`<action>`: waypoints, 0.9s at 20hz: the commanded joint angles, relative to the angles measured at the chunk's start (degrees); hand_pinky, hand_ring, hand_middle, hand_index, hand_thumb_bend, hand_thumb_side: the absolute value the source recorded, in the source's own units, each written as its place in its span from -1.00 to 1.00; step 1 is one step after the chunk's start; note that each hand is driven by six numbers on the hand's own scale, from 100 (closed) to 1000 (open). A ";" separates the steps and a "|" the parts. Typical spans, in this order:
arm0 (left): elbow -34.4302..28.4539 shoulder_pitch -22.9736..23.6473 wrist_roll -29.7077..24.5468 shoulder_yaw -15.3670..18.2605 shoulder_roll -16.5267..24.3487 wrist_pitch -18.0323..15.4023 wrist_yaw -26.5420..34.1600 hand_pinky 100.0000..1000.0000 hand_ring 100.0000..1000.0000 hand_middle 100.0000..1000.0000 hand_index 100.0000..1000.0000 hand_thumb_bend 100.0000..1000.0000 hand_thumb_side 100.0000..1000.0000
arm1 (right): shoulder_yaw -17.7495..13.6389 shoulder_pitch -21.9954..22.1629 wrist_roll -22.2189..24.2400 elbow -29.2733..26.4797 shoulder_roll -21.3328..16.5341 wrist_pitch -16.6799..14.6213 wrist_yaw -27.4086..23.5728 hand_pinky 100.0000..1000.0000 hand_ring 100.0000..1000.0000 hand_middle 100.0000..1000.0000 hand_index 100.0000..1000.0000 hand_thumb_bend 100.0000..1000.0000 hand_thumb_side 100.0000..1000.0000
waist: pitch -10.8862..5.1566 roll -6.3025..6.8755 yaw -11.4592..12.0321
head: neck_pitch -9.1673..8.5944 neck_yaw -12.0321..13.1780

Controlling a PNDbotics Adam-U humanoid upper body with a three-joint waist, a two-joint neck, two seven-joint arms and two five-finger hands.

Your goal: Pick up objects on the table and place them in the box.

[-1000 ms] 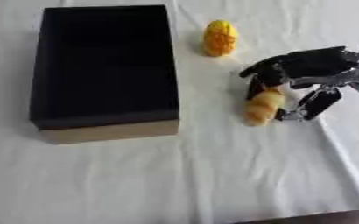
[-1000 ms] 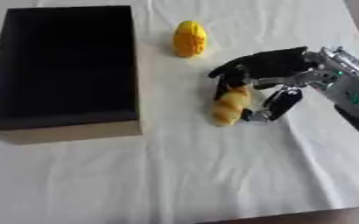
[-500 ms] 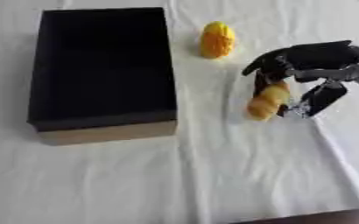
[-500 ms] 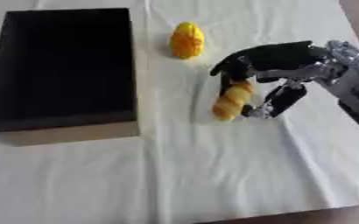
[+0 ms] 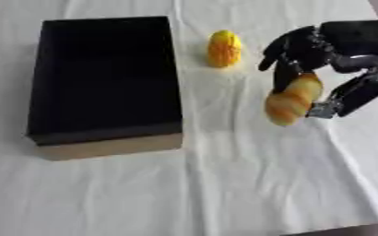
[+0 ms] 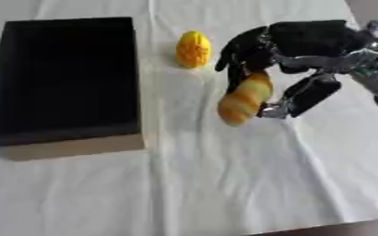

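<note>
left eye view gives me the clearest read: my right hand (image 5: 337, 50) has its dark fingers curled over the top of a bread roll (image 5: 293, 99), with the thumb (image 5: 350, 97) closing in from the other side, so the roll is pinched between them, tilted with its lower end hanging down toward me. i judge it is well clear of the white tablecloth (image 5: 249, 184). gripping it near the upper end leaves most of the roll free below the hand, which should let it drop cleanly into the box (image 5: 103, 78). the roll looks golden-brown, oblong, with paler bands across the crust and a rounded end. the box sits well off to the left of the hand, a black interior with a tan cardboard wall on the near side, open on top. beyond and to the left of the fingers lies a yellow ball, apart from the hand, waiting its turn. my left hand shows in neither view.
</note>
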 commanded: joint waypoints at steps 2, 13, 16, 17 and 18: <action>-0.91 -0.75 0.33 0.10 1.89 -0.29 -0.07 0.70 0.80 0.54 0.75 -0.96 -0.05 | -1.25 -4.69 4.33 -3.15 -1.81 -0.19 -7.62 0.65 0.53 -0.53 0.20 -1.00 -0.94 | -1.64 0.10 0.41 | -1.13 -0.91; -0.91 -5.11 1.67 -2.25 3.09 -3.59 0.38 0.69 0.74 0.53 0.75 -0.73 -0.31 | 2.70 -24.19 10.44 8.75 7.10 5.83 -16.26 0.60 0.48 -0.55 0.18 -1.00 -1.00 | -2.70 -0.80 8.11 | -1.65 -8.86; -0.91 -6.40 2.30 -3.21 3.44 -4.92 0.46 0.68 0.73 0.53 0.75 -0.68 -0.36 | 2.89 -28.38 10.12 14.14 9.93 6.82 -16.10 0.59 0.47 -0.54 0.18 -1.00 -1.00 | -2.98 -1.22 10.88 | -1.88 -11.93; -0.91 -6.82 2.41 -3.52 3.49 -5.26 0.55 0.68 0.73 0.53 0.75 -0.66 -0.38 | 3.02 -29.48 9.73 15.94 10.69 6.76 -15.45 0.59 0.47 -0.54 0.18 -1.00 -1.00 | -3.05 -1.36 11.67 | -1.98 -12.88; -0.91 -7.34 2.46 -3.89 3.52 -5.65 0.69 0.68 0.72 0.53 0.75 -0.64 -0.39 | 3.29 -30.54 9.29 17.87 11.51 6.56 -14.56 0.58 0.47 -0.53 0.18 -1.00 -1.00 | -3.15 -1.55 12.60 | -2.12 -13.88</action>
